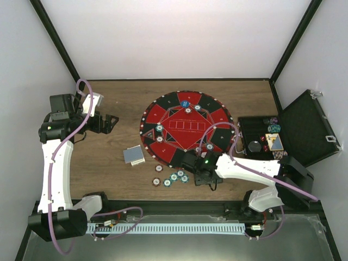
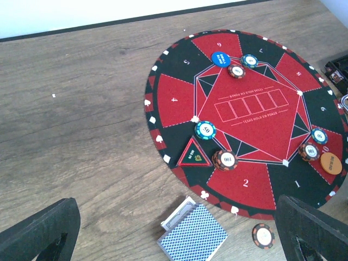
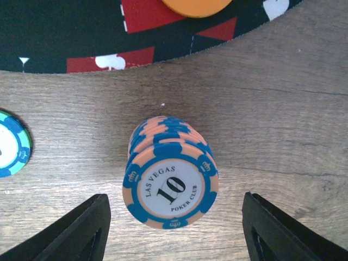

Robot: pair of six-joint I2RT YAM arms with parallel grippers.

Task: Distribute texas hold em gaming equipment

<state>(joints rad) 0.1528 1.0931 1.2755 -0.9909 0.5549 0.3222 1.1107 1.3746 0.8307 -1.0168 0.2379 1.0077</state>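
The top chip of the stack of blue-and-orange chips (image 3: 171, 174) reads "LAS VEGAS", a large "10" and "POKER CLUB" on its white centre. The stack stands on the bare wood of the table (image 3: 283, 109), just off the rim of the mat (image 3: 65, 32) and near the orange disc (image 3: 197, 5) lying at the mat's edge. The right pincer (image 3: 174, 231) is spread around the stack, one finger on each side. Wood shows in both gaps and neither finger touches the chips. A teal-rimmed chip (image 3: 11, 145) lies flat on the wood off to the left.

In the left wrist view the mat (image 2: 179, 100) carries "TEXAS HOLD EM POKER" beside a row of five card outlines, with seat numbers including 1, 2, 4 and 5. On it a brown-red chip (image 2: 224, 159) reads "100" and a teal chip (image 2: 205, 130) reads "50". The blue button (image 2: 221, 57) has white lettering too small to read, as does the red triangular marker (image 2: 194, 154). The left pincer (image 2: 176, 217) is spread wide and holds nothing. The deck of cards (image 2: 191, 238), blue backs up, shows low between its fingers, on the table just off the mat, with a lone chip (image 2: 262, 235) nearby. From above, the deck lies apart from that pincer. A black case (image 1: 304, 130) stands open to the right of the mat.
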